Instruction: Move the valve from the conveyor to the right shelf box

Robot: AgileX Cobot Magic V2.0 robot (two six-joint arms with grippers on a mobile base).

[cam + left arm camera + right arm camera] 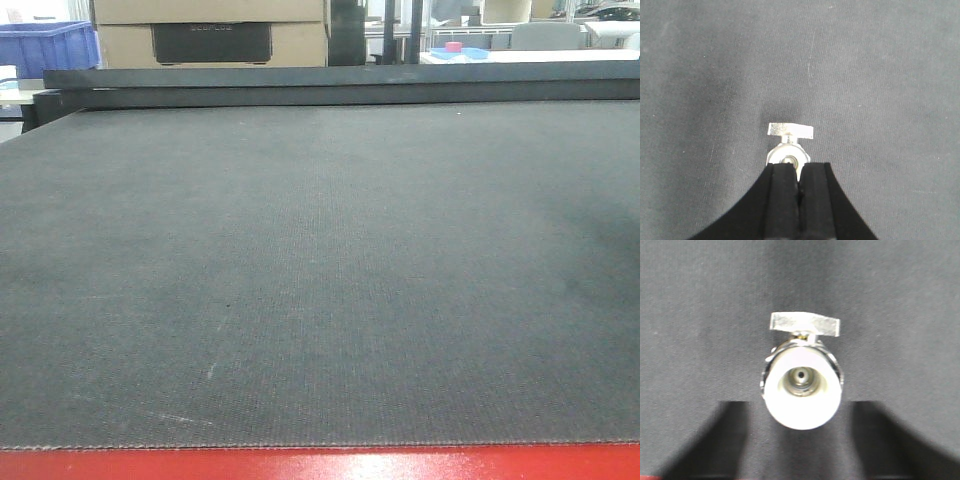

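The left gripper (799, 172) is clenching its black fingers together, a small silver flat-handled metal valve (789, 145) sitting right at their tips over the wide dark grey woven conveyor belt (320, 280). The right wrist camera is facing a white-ended silver valve (802, 382) against the belt; the right gripper's state cannot be told.

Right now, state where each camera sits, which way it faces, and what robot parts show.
Front view: low at the near red edge, looking across the conveyor toward cartons; no robot part shows.
Left wrist: above the belt, looking down past the left gripper, black fingers together, a valve at their tips.
Right wrist: close over the belt, facing a white-capped valve; dark shapes below, fingers or shadows, unclear.
Shared: both wrists show belt and a silver valve, perhaps the same.
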